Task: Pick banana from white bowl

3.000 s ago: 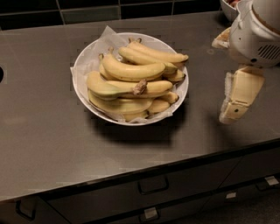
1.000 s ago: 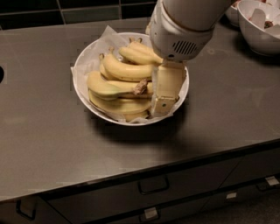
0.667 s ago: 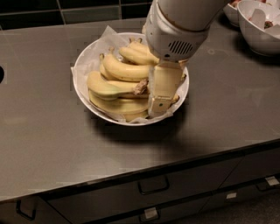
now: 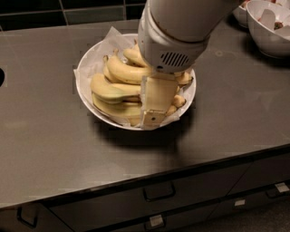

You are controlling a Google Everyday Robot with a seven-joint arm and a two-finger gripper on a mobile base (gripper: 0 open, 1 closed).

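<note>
The white bowl [image 4: 84, 69], wide, shallow and lined with crinkled white paper, stands on the dark counter and holds a pile of several bananas. The banana [image 4: 111, 89], thick and pale yellow, lies across the front left of the pile; its right end and stem are hidden behind my gripper. My gripper [image 4: 154, 108] hangs from the white wrist housing [image 4: 174, 36] and hovers above the right half of the bowl, its tip above the bowl's front rim beside the banana. The arm hides the right side of the pile.
A deeper white bowl [image 4: 272, 28] with food stands at the back right, with another white bowl [image 4: 239, 12] behind it. The counter's front edge runs above drawers with handles [image 4: 158, 192]. A dark round opening [image 4: 1, 77] sits at the left edge.
The arm has swung from the right of the bowl to over it, and over the last second the gripper has edged slightly left, still above the bananas.
</note>
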